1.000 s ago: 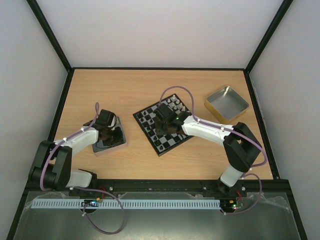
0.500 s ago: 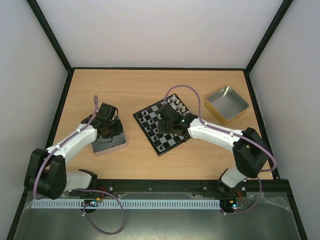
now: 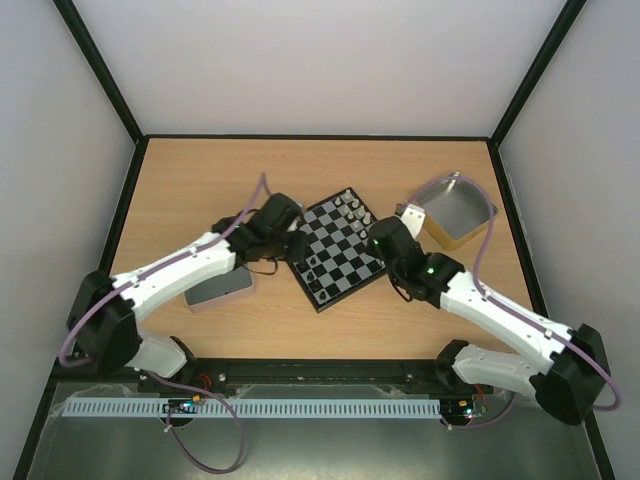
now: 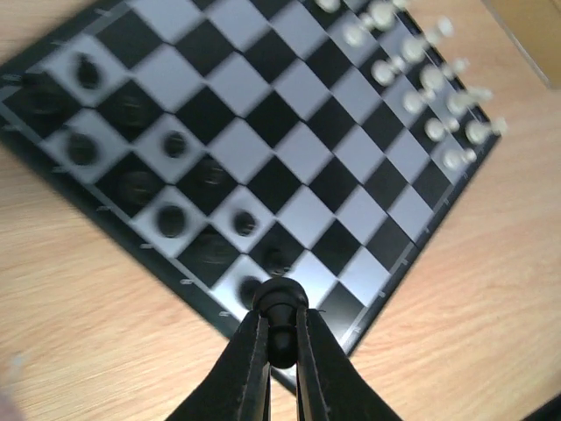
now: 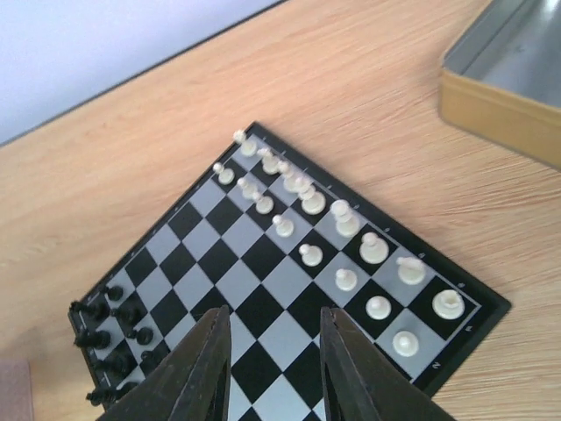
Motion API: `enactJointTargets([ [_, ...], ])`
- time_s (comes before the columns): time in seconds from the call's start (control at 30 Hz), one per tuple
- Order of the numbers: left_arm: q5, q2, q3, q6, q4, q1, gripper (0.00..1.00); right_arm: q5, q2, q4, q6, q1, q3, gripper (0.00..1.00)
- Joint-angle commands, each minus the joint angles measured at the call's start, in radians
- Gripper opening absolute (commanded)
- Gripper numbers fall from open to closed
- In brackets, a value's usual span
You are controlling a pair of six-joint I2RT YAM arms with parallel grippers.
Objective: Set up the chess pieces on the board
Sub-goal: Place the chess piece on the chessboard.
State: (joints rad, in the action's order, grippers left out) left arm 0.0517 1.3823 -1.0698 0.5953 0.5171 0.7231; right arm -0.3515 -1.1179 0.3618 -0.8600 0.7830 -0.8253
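The left gripper (image 4: pixel 280 340) pinches a black piece (image 4: pixel 280 303) upright at lower centre of frame, over the board (image 4: pixel 263 123) edge, ready for seating. The right gripper (image 5: pixel 267 346) stands wide open and empty.

One board (image 3: pixel 345 258); on it I count sixteen white pieces (image 5: pixel 346 279); the black pieces (image 4: pixel 171 219) standing there come to about a dozen, though blur in my left wrist view keeps me from swearing to it; one more, the held black piece (image 4: pixel 280 301), sits pinched in my left gripper (image 4: pixel 280 326). Two tins: one gold-sided tin (image 3: pixel 438 222), one grey tin (image 3: pixel 215 290); two arms, my left arm (image 3: pixel 170 275) and my right arm (image 3: pixel 490 310); two grippers, counting my right gripper (image 5: pixel 273 316); one table (image 3: pixel 200 180).
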Motion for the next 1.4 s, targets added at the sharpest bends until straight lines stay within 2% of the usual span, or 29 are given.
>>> enactJointTargets([
  [0.0, -0.030, 0.134, -0.105, -0.013, 0.064, 0.123, 0.02, -0.156, 0.099, 0.007, -0.105, -0.004, 0.064, 0.28],
  [0.23, -0.064, 0.335, -0.234, -0.030, 0.162, 0.235, 0.02, -0.151, 0.157, 0.022, -0.128, -0.007, 0.111, 0.30],
  [0.57, -0.042, 0.486, -0.264, -0.041, 0.181, 0.249, 0.03, -0.142, 0.193, 0.016, -0.132, -0.007, 0.147, 0.31],
  [1.2, -0.072, 0.567, -0.308, -0.053, 0.179, 0.217, 0.05, -0.111, 0.188, -0.011, -0.140, -0.007, 0.161, 0.31],
  [1.37, -0.071, 0.579, -0.319, -0.071, 0.182, 0.210, 0.10, -0.110, 0.187, -0.011, -0.139, -0.008, 0.163, 0.31],
])
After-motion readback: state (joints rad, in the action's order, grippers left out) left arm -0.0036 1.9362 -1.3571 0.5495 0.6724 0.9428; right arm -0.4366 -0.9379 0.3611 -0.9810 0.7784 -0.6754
